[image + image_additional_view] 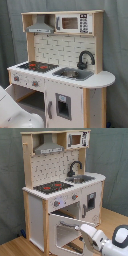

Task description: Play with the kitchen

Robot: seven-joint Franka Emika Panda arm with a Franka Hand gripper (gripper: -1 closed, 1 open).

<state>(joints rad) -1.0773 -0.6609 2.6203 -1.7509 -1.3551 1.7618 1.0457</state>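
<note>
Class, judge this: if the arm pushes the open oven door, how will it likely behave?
The oven door looks like a stiff panel, so it probably swings rather than bends. The kitchen looks tall and broad-based, so it probably stays put.

The arm (107,239) hides the oven door's (65,230) lower corner; both views crop the arm.

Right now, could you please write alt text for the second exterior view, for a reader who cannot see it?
A white robot arm's tool reaches the top edge of the kitchen's oven door, which hangs open. Above are a stovetop with red burners, a sink with a black faucet and a grey hood.
</note>
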